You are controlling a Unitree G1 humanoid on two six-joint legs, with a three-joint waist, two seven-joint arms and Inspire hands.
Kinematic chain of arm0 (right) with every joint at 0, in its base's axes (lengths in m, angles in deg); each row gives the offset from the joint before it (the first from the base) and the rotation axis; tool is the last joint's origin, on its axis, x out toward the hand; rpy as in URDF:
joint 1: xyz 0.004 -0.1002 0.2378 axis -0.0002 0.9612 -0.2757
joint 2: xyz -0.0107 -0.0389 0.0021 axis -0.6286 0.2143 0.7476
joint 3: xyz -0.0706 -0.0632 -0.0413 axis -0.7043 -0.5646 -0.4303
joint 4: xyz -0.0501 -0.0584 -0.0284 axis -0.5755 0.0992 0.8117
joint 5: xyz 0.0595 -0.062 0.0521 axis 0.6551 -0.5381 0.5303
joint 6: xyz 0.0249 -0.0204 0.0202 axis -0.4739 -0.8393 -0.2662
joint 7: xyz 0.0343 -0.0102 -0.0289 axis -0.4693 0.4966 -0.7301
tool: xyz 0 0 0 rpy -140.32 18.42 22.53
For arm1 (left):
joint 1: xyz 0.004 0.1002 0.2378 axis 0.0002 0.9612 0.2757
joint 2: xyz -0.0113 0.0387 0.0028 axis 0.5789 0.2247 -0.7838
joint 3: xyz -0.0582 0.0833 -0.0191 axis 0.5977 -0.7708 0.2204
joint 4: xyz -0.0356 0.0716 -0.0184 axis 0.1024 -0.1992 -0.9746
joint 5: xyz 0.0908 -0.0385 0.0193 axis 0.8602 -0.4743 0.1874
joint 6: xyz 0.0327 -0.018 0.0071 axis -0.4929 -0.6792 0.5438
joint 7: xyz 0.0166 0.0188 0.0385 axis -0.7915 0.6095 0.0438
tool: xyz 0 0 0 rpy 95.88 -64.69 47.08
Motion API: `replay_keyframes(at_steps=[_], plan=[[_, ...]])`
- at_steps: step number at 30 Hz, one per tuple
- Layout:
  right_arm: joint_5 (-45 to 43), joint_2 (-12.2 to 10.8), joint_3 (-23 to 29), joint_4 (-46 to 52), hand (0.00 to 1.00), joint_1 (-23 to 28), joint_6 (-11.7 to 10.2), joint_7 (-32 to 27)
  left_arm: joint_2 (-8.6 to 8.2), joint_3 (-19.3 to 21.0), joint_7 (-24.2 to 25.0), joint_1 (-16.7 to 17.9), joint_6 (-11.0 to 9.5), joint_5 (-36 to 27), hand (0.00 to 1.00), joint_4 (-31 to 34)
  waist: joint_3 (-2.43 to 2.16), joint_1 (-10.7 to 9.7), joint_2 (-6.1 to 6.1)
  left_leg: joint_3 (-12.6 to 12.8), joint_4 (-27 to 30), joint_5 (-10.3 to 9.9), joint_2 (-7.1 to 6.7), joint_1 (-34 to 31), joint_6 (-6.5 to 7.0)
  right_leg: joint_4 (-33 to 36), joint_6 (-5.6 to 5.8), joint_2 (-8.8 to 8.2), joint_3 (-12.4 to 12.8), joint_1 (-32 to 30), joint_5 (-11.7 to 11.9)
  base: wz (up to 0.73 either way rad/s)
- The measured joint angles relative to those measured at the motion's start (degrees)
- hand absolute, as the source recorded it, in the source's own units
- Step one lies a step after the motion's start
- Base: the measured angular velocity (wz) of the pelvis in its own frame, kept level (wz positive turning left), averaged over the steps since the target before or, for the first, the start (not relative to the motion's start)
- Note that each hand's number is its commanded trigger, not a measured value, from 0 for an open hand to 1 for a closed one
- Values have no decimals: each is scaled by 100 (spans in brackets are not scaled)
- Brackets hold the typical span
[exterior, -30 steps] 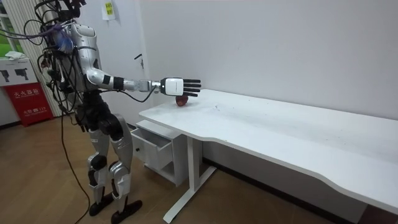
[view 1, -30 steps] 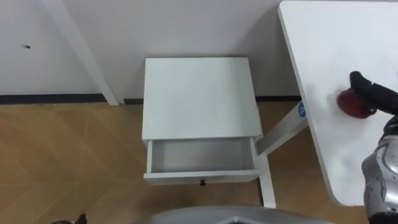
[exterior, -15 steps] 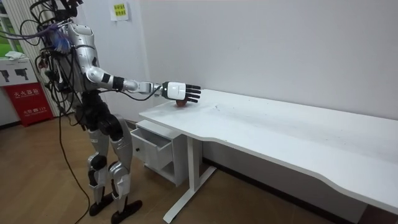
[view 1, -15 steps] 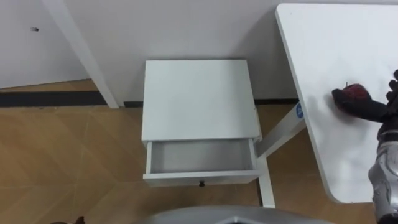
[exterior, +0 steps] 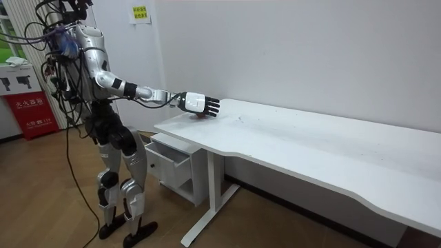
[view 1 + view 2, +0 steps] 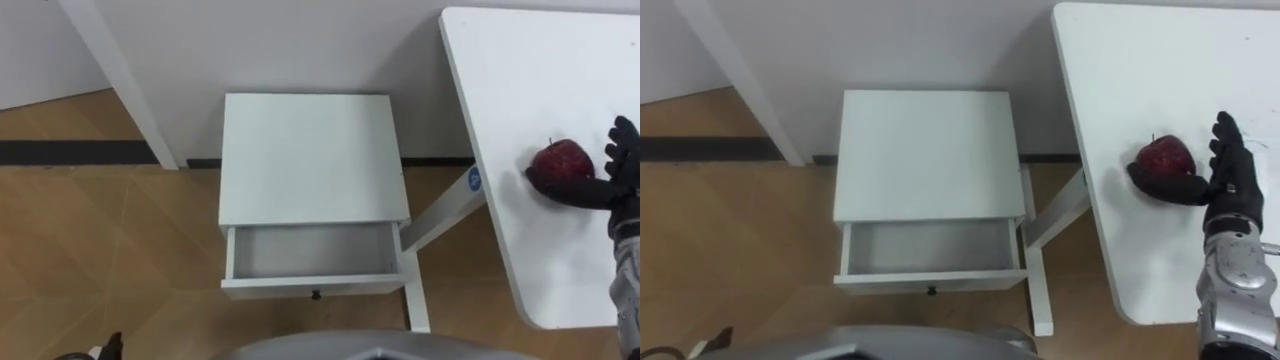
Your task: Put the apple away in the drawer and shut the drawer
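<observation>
A dark red apple [image 6: 560, 160] rests on the white table [image 6: 520, 60], near its left edge. My right hand [image 6: 625, 165] is open just right of it, the thumb lying along the apple's near side and the straight fingers beside it. In the room view the right hand [image 5: 198, 104] is low over the table's end. Left of the table stands a white bedside cabinet [image 6: 312, 160]. Its drawer [image 6: 310, 285] is pulled out and holds nothing. A sliver of my left hand [image 6: 108, 345] shows at the bottom left edge.
The table's white leg [image 6: 440, 215] slants down right beside the drawer's right corner. A white wall and a slanted white post [image 6: 110, 80] stand behind the cabinet. Wooden floor lies left of and in front of it. I stand facing the cabinet.
My right hand has dropped from above the apple to table height beside it, the thumb now against the apple. The eye view has shifted a little; the apple has stayed put.
</observation>
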Motion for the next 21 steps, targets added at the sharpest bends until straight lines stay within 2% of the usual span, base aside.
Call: replay_keyframes(at_steps=[6, 11, 14, 15, 19, 21], plan=[[-21, 1, -2, -46, 0, 1, 0, 185, 0, -4, 0, 31, 0, 2, 0, -2, -6, -1, 46, -2, -11, 0, 3, 5, 0, 7, -4, 2, -13, 0, 2, 0], [-386, 7, -2, -70, 2, 2, 0, 252, 2, -3, 33, 20, 0, -1, 0, -3, -11, 0, 14, -1, -7, 0, 0, 9, 0, 8, -3, 1, -2, 1, 2, 0], [-464, 7, -2, -72, 79, 3, 0, 298, 2, -4, 40, 5, -1, -7, 0, -28, -12, 11, 0, -1, -6, 0, 0, 10, 0, 6, -3, 1, -2, 1, 2, 0], [-522, 7, -2, -84, 100, 3, -2, 300, 2, -2, 40, -30, -4, -6, 0, -117, -13, 14, -3, -14, -7, 0, 0, 9, 0, 6, -3, 1, -4, 2, 2, 0], [-678, 9, 73, -96, 100, 3, -7, 269, 3, 1, 40, -38, -2, 1, 0, -326, -28, 15, -33, -41, -7, 0, 2, -3, 0, 1, -3, 2, -24, 4, 2, 2], [-721, 9, 160, -117, 100, 3, -7, 268, 3, 1, 42, -20, 3, 3, 0, -351, -21, 20, -45, -45, -5, 0, 2, -3, 0, 2, -3, 2, -26, 5, 2, 0]])
